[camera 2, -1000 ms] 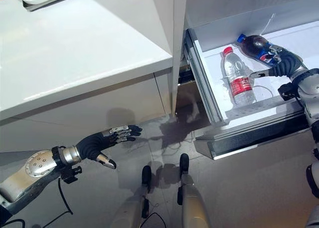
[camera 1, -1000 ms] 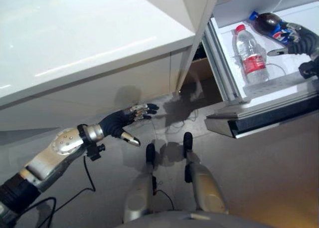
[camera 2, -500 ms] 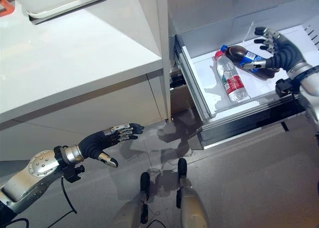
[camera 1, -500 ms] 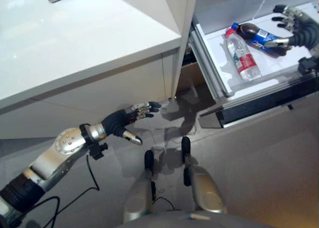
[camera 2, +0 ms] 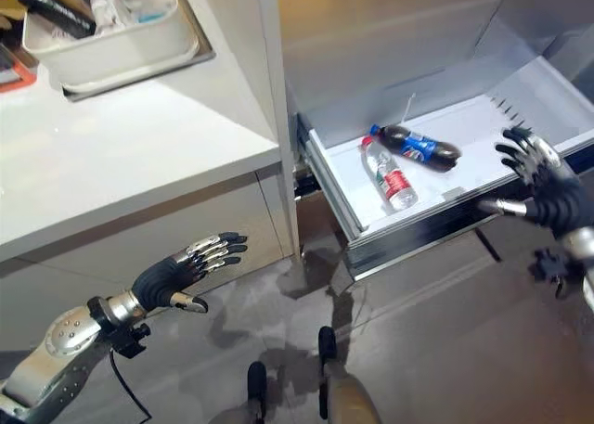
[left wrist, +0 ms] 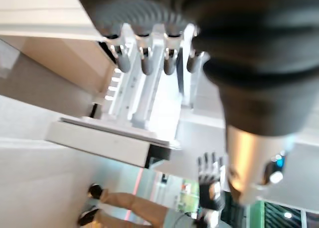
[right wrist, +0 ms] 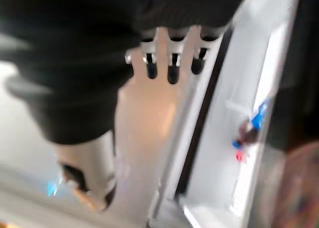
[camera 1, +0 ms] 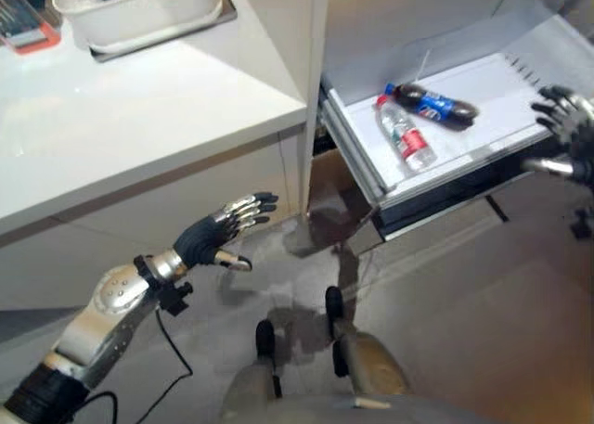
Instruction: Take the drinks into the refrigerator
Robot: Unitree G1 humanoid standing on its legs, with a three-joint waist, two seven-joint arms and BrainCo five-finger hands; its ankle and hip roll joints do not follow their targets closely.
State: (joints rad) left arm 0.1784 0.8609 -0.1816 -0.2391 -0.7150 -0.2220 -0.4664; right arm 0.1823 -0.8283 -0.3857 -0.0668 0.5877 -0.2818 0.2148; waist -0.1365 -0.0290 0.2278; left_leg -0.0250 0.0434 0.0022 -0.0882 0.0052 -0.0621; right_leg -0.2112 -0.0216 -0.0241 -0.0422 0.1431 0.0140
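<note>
Since both drinks already lie on their sides in the pulled-out refrigerator drawer, you can read the placing part as done from how things lie now. In the upper right of the right eye view the dark cola bottle rests crosswise toward the back, and the clear water bottle with its red cap and label lies just beside it, cap end close to the cola's cap; whether the two touch is hard to tell. Laid flat on the white floor of the drawer, neither can topple when the drawer moves.

Your right hand sits at the right edge of the frame, by the drawer's near right corner, fingers spread and straight, holding nothing. It is drawing up and away from the drinks, not pushing the dark drawer front home; the drawer still stands open. The right wrist view shows the same straight fingers with the drawer's white edge beyond them.

Your left hand hangs in the lower left of the left eye view, fingers extended and relaxed, empty, below the edge of the white worktop and well apart from the drawer, likely just kept out of the way. At the upper left a white tray of odds and ends sits on the worktop.
</note>
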